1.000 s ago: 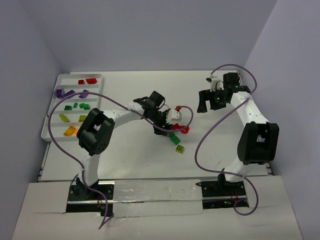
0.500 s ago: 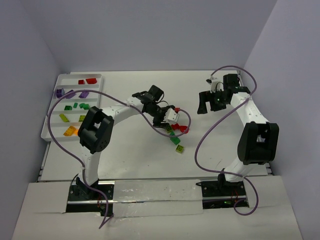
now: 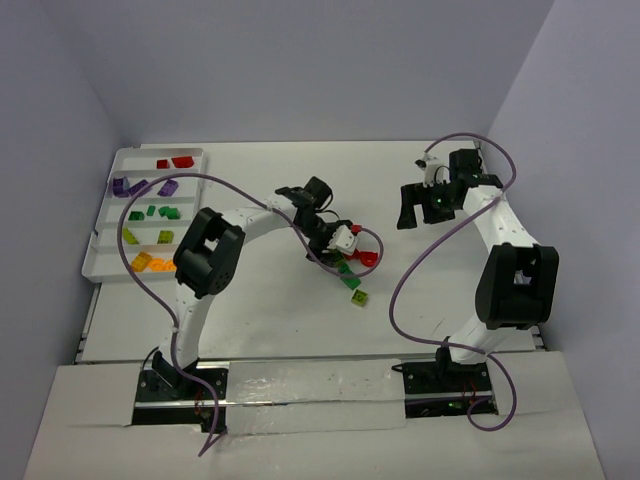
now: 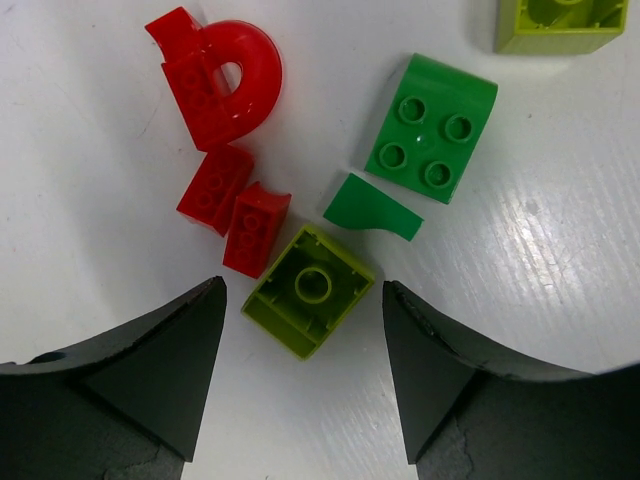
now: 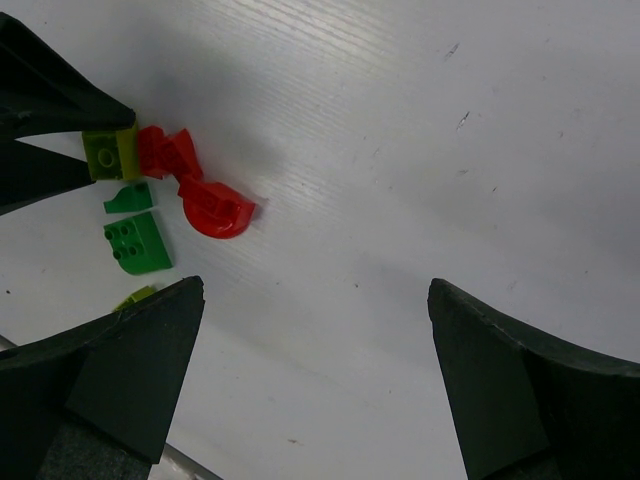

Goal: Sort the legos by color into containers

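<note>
White desk [image 3: 270,310] carries the tray [image 3: 140,152] at far left, its containers holding sorted legos [image 3: 160,212] too small to read exactly. Right end effector [image 5: 316,285] hangs released and empty. Left end effector [image 4: 302,300] stands released astride a lime brick [image 4: 312,282], touching nothing. Probably light, stiff and slippery, this brick wants a pinch on its flat sides. A red brick [image 4: 257,230] lies just beside it, and a second lime brick [image 4: 560,25] is cut off.

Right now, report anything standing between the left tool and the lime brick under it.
Nothing visible does: the lime brick lies between the open fingers of the left tool. A red brick sits close beside it.
</note>
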`<state>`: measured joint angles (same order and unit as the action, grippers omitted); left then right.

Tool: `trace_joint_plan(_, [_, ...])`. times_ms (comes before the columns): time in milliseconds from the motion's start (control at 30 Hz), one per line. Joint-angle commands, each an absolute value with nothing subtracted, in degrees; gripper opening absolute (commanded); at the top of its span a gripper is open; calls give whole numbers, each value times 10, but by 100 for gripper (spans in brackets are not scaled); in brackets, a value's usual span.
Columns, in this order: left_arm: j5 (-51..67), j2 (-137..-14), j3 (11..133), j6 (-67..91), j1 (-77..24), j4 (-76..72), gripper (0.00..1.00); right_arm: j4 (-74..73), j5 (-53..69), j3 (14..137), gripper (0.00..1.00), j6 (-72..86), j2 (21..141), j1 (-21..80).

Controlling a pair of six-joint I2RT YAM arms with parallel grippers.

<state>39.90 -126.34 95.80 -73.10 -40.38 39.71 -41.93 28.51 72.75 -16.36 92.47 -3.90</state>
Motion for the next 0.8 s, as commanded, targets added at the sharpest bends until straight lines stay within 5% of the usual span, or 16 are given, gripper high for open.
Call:
trace_joint_plan(0, [438,-1277,988,-779,-404,432,71,-425,284,736,100,-176,905,-47])
trace_joint_plan(400, [436,-1251,930,-819,-393,530,51,-429,289,750,100,-179,919,-53])
trace_joint_plan(667, [426,-1232,912,-698,-402,438,64,-425,303,756,100,-170,931,-53])
trace_joint_plan(767, [421,-1243,922,-674,-405,436,57,-427,303,763,100,-171,934,-53])
